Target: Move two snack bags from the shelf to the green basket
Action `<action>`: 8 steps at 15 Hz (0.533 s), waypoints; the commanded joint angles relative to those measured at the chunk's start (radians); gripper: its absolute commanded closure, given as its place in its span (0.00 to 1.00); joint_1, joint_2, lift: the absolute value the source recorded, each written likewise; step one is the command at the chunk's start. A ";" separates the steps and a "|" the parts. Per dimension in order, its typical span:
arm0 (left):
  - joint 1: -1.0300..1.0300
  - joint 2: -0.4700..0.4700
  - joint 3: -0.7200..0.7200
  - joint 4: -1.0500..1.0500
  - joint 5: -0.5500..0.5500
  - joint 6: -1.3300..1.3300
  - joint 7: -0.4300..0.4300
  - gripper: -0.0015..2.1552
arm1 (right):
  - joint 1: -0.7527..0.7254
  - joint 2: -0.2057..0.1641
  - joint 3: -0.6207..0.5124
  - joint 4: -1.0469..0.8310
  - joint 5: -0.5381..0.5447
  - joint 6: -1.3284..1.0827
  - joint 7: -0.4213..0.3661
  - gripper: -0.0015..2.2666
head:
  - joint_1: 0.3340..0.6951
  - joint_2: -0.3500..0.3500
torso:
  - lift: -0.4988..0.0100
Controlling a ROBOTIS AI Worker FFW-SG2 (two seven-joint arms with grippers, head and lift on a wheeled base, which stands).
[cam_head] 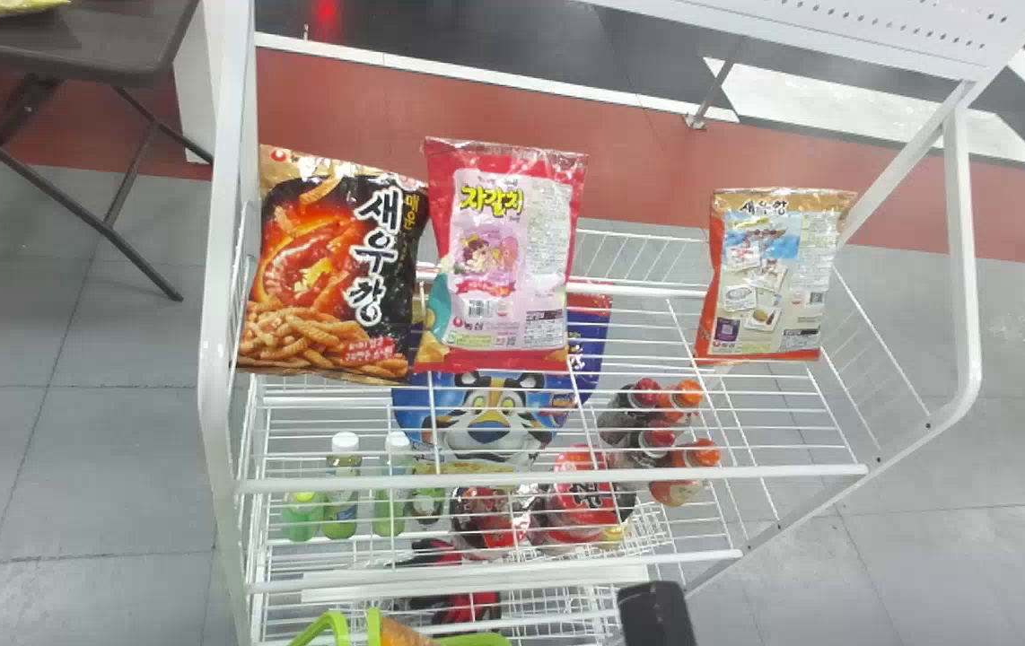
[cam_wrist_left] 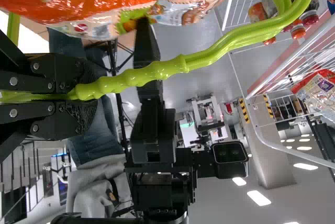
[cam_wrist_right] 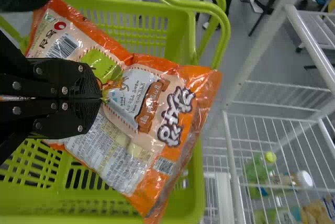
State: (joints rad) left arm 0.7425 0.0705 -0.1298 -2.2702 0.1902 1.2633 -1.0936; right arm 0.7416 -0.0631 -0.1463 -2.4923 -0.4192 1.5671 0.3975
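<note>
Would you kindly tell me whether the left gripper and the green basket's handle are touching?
Touching: the left wrist view shows the handle clamped between the two fingers of the left gripper.

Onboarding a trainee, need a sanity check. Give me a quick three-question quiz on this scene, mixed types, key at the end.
1. Fill in: of the black bag, pink bag and tan bag on the shelf, the ____ one stands apart from the other two.
2. True or false: the left hand holds a snack bag.
3. Where is the orange bag?
A) among the bottles
B) pinched in the right hand, over the basket
C) lying on the shelf

Key: 1. tan; 2. false, it grips the basket's handle; 3. B
</note>
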 commanded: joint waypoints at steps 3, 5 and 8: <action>0.000 0.002 0.002 0.001 0.000 0.000 -0.003 1.00 | -0.011 -0.035 0.116 0.110 0.066 0.000 -0.031 0.99 | 1.00 0.00 | 0.95; 0.000 0.002 0.002 0.001 0.000 -0.003 -0.003 1.00 | -0.030 -0.047 0.132 0.147 0.068 -0.021 -0.042 0.99 | 1.00 0.00 | 0.95; 0.000 0.003 0.002 0.001 0.000 -0.003 -0.005 1.00 | -0.037 -0.052 0.116 0.135 0.099 -0.092 -0.042 0.06 | 1.00 0.00 | 0.95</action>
State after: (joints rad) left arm 0.7421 0.0724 -0.1273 -2.2687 0.1902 1.2602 -1.0972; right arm 0.7074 -0.1133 -0.0191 -2.3528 -0.3339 1.5086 0.3572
